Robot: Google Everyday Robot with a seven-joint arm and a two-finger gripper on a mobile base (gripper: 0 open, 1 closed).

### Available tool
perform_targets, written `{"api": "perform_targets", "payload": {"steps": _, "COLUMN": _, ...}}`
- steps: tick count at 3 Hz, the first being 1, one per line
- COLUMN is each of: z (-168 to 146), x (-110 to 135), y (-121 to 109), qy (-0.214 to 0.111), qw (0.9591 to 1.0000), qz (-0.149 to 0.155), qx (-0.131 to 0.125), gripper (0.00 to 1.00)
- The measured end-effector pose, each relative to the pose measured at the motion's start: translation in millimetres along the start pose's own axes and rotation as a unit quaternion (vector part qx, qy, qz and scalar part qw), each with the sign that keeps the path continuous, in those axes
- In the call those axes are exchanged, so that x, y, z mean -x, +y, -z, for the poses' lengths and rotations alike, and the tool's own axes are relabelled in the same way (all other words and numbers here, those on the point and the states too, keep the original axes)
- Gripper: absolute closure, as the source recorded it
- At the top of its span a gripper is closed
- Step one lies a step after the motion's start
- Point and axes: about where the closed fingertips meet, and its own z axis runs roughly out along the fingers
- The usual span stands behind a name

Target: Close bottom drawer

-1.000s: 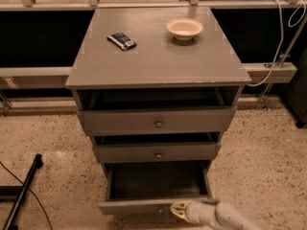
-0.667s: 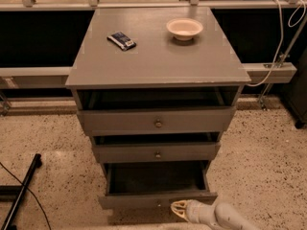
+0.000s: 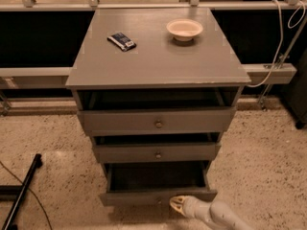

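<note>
Gripper [image 3: 178,204] down low, right up against the front of the bottom drawer [image 3: 139,197], open or closed I cannot tell, drawer sticking out under two others, bowl [image 3: 184,29] on the cabinet top [image 3: 158,63].

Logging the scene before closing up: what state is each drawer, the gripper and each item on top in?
Narrow grey bottom drawer: pulled open.
Mid-width grey middle drawer: slightly out.
Widest grey top drawer: slightly out.
Pale gripper: low, at the bottom drawer's front.
Cream round bowl: upright, empty.
Dark flat packet: lying flat.
</note>
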Motion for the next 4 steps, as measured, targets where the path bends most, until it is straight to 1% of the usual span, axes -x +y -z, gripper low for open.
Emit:
{"api": "perform_targets", "payload": {"steps": 1, "z": 0.0, "x": 0.0, "y": 0.0, "qy": 0.0, "qw": 1.0, "qz": 0.0, "qx": 0.0, "gripper": 1.0}}
{"api": "perform_targets", "payload": {"steps": 2, "z": -7.3, "x": -13.3, "y": -17.4, "qy": 0.01, "qw": 0.9999, "qz": 0.001, "qx": -0.013, "gripper": 1.0}}
{"api": "perform_targets", "payload": {"steps": 3, "z": -37.3, "x": -16.3, "y": -15.6, "qy": 0.007, "qw": 0.9999, "qz": -0.009, "qx": -0.005, "gripper": 1.0}}
{"api": "perform_targets", "payload": {"steps": 4, "z": -46.1, "x": -18.2, "y": -21.6, "qy": 0.009, "qw": 0.9999, "qz": -0.008, "qx": -0.005, "gripper": 1.0}}
